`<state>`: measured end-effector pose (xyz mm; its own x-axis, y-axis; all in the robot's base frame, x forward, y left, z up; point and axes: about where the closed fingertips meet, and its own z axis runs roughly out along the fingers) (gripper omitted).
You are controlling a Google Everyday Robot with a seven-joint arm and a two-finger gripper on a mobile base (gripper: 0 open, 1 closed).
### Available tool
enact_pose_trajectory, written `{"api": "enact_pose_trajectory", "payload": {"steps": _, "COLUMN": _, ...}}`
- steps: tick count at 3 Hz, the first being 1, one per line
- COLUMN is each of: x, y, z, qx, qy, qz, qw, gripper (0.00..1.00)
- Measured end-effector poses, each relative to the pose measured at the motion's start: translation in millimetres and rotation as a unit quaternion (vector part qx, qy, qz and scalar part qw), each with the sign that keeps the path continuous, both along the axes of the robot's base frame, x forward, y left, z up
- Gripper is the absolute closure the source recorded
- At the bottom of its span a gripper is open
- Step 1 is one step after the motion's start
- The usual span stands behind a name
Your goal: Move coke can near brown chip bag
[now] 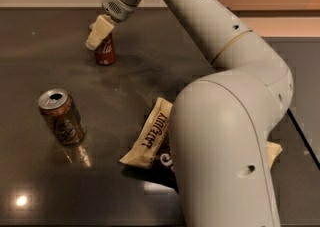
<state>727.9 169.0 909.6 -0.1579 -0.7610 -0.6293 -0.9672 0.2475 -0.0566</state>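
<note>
Red, brown and cream on a dark grey table (pixel 40 46)

The cream gripper (pixel 95 38) sits at the top of the red, white-scripted coke can (pixel 106 53); in front of that can stand a brownish-orange can (pixel 62 118) (silver top, dark markings) and the cream-and-dark brown chip bag (pixel 150 138).

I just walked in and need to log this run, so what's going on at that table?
The robot's arm reaches across the dark table, its gripper at the top of the coke can, which stands upright at the far side. The brown chip bag lies flat nearer the camera, partly hidden by the arm and well apart from the coke can. A brownish can stands apart from both.
</note>
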Motion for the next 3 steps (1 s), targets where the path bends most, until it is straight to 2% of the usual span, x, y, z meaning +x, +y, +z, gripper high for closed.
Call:
{"api": "enact_pose_trajectory", "payload": {"steps": 2, "x": -9.4, "y": -5.1, "z": 10.6, "qx": 0.002, "qy": -0.003, "qz": 0.008, "qw": 1.0, "gripper": 0.64}}
{"api": "enact_pose_trajectory", "payload": {"steps": 3, "x": -27.0, "y": -32.0, "z": 29.8, "qx": 0.009, "qy": -0.013, "qz": 0.018, "qw": 0.9997, "gripper": 0.88}}
